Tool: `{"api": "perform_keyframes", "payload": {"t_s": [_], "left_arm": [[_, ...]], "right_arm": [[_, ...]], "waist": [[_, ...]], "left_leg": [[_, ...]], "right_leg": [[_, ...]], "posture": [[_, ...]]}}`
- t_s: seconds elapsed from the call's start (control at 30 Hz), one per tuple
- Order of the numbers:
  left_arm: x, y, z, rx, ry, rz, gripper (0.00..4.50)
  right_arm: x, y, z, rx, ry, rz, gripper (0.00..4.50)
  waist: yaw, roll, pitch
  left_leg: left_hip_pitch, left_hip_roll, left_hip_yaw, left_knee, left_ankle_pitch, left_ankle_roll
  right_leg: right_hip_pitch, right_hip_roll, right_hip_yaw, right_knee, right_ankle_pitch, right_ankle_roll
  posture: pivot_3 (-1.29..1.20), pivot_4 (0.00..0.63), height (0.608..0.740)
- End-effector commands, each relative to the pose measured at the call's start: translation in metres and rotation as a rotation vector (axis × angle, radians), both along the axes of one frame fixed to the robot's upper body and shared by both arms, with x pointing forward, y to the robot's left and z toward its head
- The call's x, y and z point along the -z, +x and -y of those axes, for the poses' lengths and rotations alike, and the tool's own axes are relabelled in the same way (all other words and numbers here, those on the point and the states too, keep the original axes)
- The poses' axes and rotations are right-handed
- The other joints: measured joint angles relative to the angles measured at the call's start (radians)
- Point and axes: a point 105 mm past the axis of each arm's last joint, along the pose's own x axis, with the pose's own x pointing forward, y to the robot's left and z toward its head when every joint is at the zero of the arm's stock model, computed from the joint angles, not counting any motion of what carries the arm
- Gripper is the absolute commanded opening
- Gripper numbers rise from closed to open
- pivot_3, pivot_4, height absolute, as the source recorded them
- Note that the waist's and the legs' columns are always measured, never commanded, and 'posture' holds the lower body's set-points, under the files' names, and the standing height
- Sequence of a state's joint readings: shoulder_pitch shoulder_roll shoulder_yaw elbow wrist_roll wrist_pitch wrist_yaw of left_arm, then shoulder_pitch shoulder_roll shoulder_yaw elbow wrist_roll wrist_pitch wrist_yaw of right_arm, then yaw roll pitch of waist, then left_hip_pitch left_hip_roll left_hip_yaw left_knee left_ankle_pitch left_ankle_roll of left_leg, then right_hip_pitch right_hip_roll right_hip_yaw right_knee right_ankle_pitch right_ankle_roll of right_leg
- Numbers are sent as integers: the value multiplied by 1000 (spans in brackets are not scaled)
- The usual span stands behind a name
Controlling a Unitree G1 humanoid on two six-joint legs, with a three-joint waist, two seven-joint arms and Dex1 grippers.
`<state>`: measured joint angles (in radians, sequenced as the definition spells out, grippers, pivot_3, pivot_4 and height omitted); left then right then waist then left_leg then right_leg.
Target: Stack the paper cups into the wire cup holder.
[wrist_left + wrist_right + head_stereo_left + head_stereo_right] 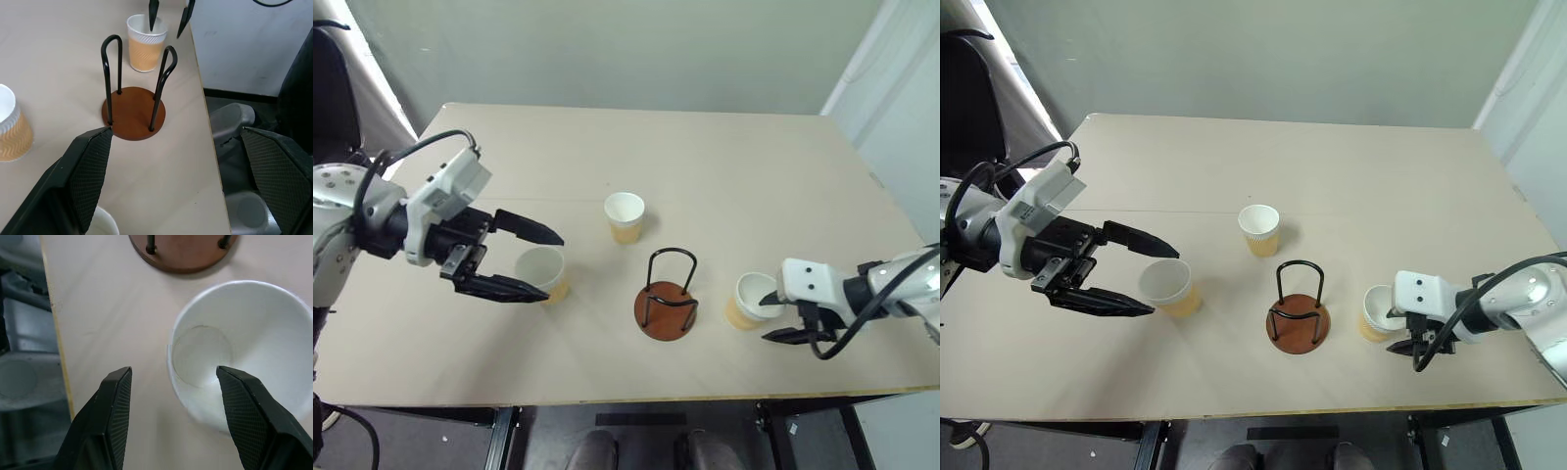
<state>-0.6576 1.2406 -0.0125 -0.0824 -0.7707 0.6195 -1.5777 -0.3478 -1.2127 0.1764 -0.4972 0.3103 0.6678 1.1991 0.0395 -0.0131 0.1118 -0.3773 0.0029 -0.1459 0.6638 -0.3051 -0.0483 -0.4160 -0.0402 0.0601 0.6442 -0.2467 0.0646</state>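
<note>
Three cups [625, 215] dot my tan table [754, 166] under a grey-green wall [607, 49]. Left gripper [534, 262] gapes empty; right gripper [773, 313], at four o'clock, straddles one rim, half open.

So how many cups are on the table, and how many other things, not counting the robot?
Paper cups: 3, one near the left gripper, one in the middle at the back, one at the right gripper
Wire cup holder: 1, with no cup in it
Total: 4 things on the table
</note>
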Motion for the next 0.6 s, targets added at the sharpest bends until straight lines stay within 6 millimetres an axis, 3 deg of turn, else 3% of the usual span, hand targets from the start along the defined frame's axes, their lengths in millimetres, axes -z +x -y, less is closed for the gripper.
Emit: {"api": "perform_keyframes", "payload": {"t_s": [0.03, 0.17, 0.33, 0.5, 0.6], "left_arm": [[-9, -6, -1, 3, 4, 42, 4500], [-10, -6, -3, -16, 3, 46, 4500], [-10, -5, -5, -33, 4, 52, 4500], [-9, -5, -7, -45, 3, 55, 4500], [-9, -3, -8, -54, 5, 59, 4500]], "right_arm": [[6, 10, 0, -10, -43, 52, 2719], [7, 16, -5, -21, -34, 60, 1828], [0, 17, -5, -43, -33, 66, 28], [-27, 0, -18, -129, 57, 18, 28], [-67, 0, -28, -171, 141, 84, 28]], "waist": [[-1, 0, 0], [-2, 0, 0], [-2, 0, 0], [-2, 0, 0], [-2, 0, 0]], "left_leg": [[0, 0, 0, 0, 0, 0], [0, 0, 0, 1, 0, 0], [-1, 0, 0, 1, 0, 0], [-1, 0, 0, 0, 0, 0], [-1, 0, 0, 1, 0, 0]], "right_leg": [[0, 0, 0, 0, 0, 0], [0, 0, 0, 0, 0, 0], [0, 0, 0, 1, 0, 0], [0, 0, 0, 1, 0, 0], [0, 0, 0, 0, 0, 0]], "posture": [[0, 150, 740], [0, 150, 740], [0, 150, 740], [0, 150, 740], [0, 150, 740]]}}
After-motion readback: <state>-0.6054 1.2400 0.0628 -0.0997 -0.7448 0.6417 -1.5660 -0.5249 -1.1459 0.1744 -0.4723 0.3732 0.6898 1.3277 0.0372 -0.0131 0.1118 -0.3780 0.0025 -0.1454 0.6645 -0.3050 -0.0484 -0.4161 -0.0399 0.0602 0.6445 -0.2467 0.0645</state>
